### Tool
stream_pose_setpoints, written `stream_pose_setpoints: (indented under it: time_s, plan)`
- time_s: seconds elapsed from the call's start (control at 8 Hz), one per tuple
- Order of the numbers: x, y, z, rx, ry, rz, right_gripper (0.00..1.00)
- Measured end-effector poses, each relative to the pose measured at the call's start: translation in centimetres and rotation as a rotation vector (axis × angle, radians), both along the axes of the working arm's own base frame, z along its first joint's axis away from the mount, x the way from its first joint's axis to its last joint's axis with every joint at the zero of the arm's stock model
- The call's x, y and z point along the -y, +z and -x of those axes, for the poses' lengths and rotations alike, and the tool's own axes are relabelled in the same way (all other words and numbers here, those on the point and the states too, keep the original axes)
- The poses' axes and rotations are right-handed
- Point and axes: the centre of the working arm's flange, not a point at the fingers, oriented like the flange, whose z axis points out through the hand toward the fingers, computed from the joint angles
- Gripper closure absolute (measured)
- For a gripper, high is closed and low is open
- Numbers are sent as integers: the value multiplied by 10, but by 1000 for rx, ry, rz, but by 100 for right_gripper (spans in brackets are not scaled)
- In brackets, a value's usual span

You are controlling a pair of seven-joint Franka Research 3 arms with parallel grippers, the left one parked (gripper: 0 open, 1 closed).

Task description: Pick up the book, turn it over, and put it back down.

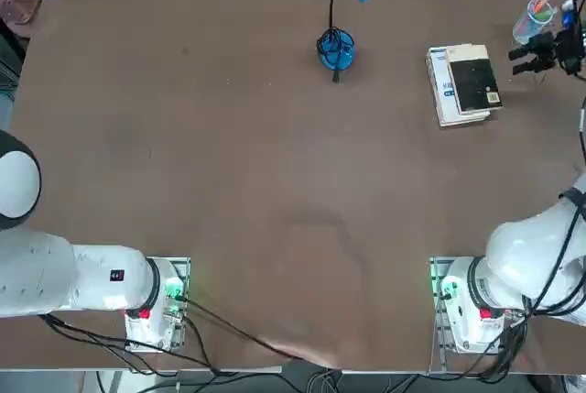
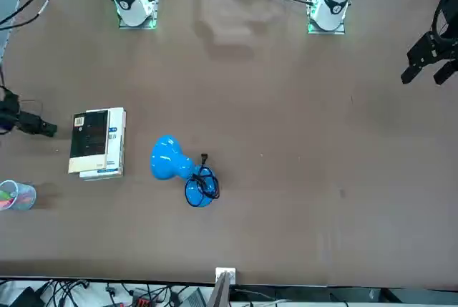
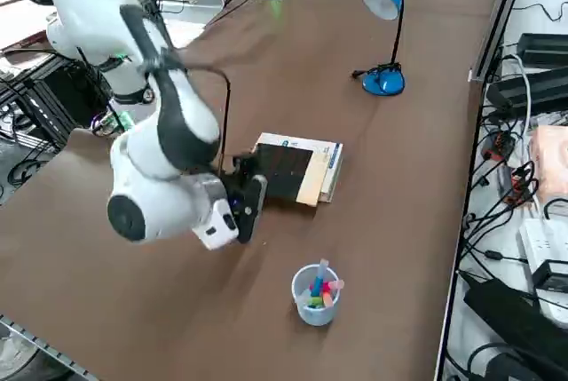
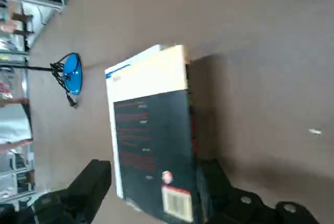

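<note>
The book [image 1: 473, 84] is small and thin, black cover up, and lies flat on a larger white book with blue print [image 1: 443, 88] at the far right of the table. My right gripper [image 1: 524, 59] hovers open just off the book's long side towards the table's right edge. In the wrist view its two black fingers [image 4: 90, 181] stand wide on either side of the book [image 4: 151, 145], near a pale barcode label, and hold nothing. The side view shows the gripper [image 3: 248, 187] close to the book [image 3: 284, 172]. From the front, the book [image 2: 89, 141] lies right of the gripper [image 2: 39, 126].
A blue desk lamp [image 1: 336, 49] with a trailing black cord stands at the far middle of the table. A clear cup of coloured pens [image 1: 536, 16] sits near the far right corner, close behind my gripper. The table's right edge [image 3: 444, 248] runs just beyond the cup.
</note>
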Motion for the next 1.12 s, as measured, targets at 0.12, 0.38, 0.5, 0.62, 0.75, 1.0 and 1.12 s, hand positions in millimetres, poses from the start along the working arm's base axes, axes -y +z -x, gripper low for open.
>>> stream_pose_setpoints:
  time_s: [0.12,0.38,0.5,0.62,0.75,1.0,1.12]
  plan:
    - [7,-18,6,3,-32,-52,0]
    - [3,-49,11,1,-84,-185,1]
    - [-1,-68,13,-14,-109,-232,3]
    - [-3,-82,14,-29,-121,-252,3]
    - [-4,-87,13,-35,-123,-258,3]
    - [-4,-85,7,-31,-116,-258,3]
    - [-7,-85,1,-25,-104,-268,3]
